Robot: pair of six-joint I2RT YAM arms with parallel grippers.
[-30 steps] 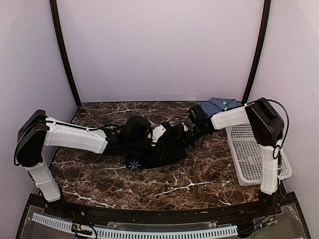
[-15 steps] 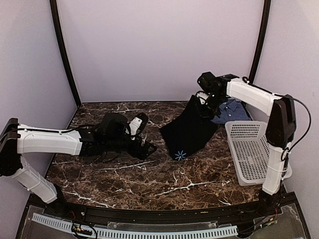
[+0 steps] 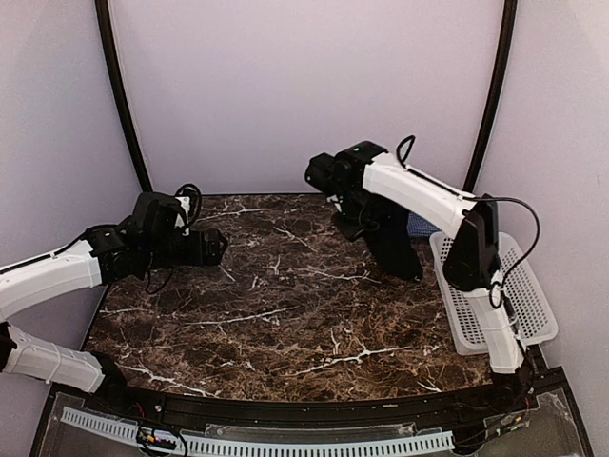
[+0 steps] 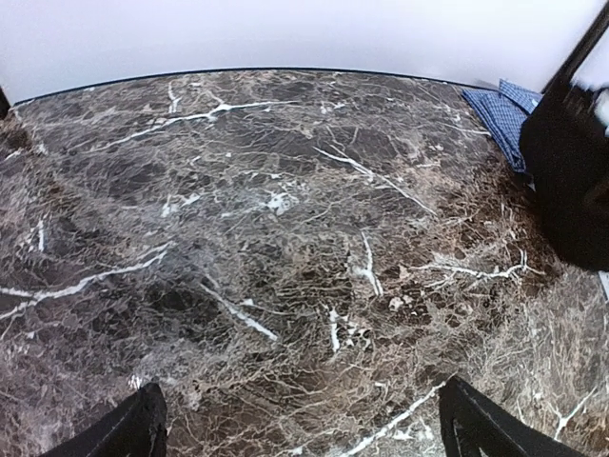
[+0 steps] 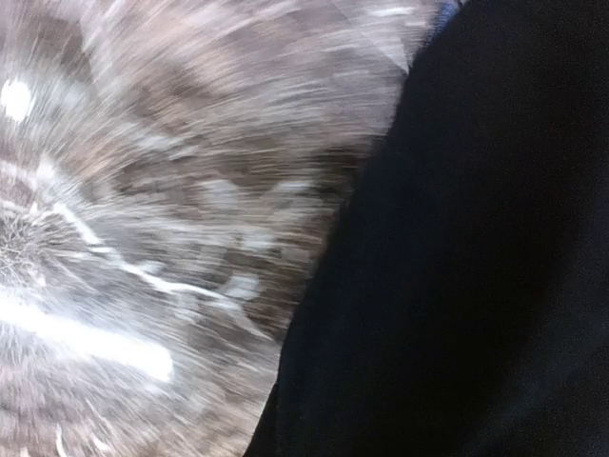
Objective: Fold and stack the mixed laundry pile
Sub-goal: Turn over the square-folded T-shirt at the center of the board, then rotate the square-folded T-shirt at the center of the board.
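Note:
The black garment (image 3: 395, 243) hangs off the table at the back right, pinched at its top by my right gripper (image 3: 352, 214), which is shut on it. In the blurred right wrist view the black garment (image 5: 476, 238) fills the right half and hides the fingers. Only a sliver of the blue-and-white check shirt (image 3: 419, 226) shows behind the right arm; in the left wrist view the check shirt (image 4: 500, 114) lies at the far right beside the black garment (image 4: 571, 181). My left gripper (image 3: 214, 246) hovers at the left, open and empty, over bare marble (image 4: 304, 433).
A white perforated basket (image 3: 481, 314) stands along the table's right edge, under the right arm. Black frame posts (image 3: 124, 114) rise at both back corners. A black rail (image 3: 285, 409) runs along the near edge.
The left gripper opened, let go of the black garment and drew back to the left. The right arm lifted the garment off the table and carried it up toward the back right.

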